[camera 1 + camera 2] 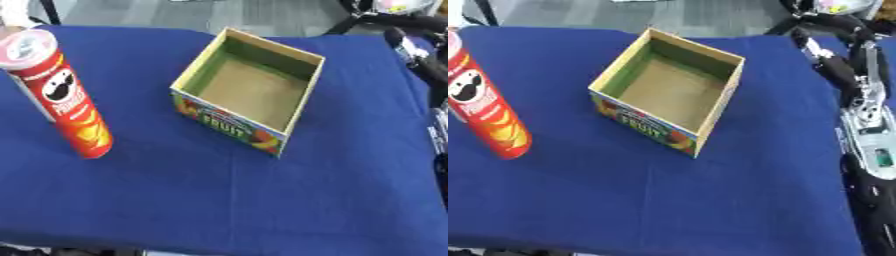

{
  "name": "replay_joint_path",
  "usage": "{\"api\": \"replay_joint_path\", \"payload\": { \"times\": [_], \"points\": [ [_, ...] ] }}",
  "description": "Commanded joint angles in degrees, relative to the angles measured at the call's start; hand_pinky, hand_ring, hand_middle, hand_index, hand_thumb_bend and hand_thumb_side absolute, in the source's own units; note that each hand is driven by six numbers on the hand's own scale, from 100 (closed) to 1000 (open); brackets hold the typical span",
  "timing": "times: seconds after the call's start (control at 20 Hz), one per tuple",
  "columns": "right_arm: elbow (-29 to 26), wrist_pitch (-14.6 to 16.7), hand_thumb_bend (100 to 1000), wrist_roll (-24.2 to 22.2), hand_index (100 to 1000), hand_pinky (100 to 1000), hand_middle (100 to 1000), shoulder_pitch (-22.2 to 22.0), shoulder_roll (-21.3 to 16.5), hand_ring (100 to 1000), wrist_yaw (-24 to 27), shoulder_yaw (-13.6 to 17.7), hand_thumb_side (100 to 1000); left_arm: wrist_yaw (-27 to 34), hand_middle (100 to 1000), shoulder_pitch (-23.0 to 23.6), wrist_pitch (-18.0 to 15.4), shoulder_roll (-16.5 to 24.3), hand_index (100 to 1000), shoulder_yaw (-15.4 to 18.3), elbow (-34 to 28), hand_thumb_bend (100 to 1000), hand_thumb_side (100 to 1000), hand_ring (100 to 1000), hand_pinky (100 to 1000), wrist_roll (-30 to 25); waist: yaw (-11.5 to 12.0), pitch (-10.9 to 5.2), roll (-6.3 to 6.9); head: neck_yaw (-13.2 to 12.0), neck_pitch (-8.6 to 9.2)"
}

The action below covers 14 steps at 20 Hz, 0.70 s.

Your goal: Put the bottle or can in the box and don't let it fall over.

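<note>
Can (66, 95): tall red crisp tube with a pale lid, standing upright on the blue cloth at the view's left side; it looks tilted only through the camera's angle. Nothing touches it.
Box (249, 90): open-topped cardboard box, green inner walls, brown floor, a colourful fruit print on the near face. Sits turned corner-on near mid-bench, nothing inside.
Can to box: apart, blue cloth between them; the can is outside the box, on its left.
Bench (219, 200): covered by a dark blue cloth with faint creases.
Right hand (843, 75): dark fingers show along the right edge in the right eye view, at the end of a black and silver arm (872, 145) running down that edge. Whether the fingers are relaxed or clenched, I cannot tell; they grasp nothing visible.
Box from right hand: to the hand's left, near but apart.
Can from right hand: far to its left, beyond the box, well apart.
Left hand: appears in neither view.
</note>
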<state>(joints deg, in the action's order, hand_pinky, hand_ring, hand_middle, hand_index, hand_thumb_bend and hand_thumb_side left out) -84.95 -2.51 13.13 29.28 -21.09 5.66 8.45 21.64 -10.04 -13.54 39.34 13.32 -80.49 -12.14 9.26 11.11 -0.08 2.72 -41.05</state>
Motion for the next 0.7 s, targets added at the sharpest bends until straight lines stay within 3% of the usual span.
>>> {"api": "replay_joint_path", "payload": {
  "times": [0.05,0.35,0.7],
  "points": [
    [-0.8,0.2,744,-0.2,804,735,1000,0.9,-1.5,971,0.2,0.4,371,-2.2,882,-0.3,-0.1,2.6,879,0.4,-0.2,654,392,1000,960,-2.0,0.0,-1.4,0.23,-0.1,-0.05],
    [-0.8,0.2,743,-0.2,804,735,1000,0.8,-1.5,971,0.3,0.4,372,-5.1,882,-0.8,0.4,2.2,880,-0.8,-0.2,608,349,1000,964,-4.1,-0.2,-1.39,0.21,-0.3,0.23],
    [-0.8,0.2,743,-0.3,805,735,1000,0.8,-1.4,971,0.4,0.4,372,-7.1,884,-1.1,0.8,1.9,883,-2.0,0.1,614,349,1000,966,-6.1,-0.5,-1.45,0.23,-0.5,0.29]
  ]
}}
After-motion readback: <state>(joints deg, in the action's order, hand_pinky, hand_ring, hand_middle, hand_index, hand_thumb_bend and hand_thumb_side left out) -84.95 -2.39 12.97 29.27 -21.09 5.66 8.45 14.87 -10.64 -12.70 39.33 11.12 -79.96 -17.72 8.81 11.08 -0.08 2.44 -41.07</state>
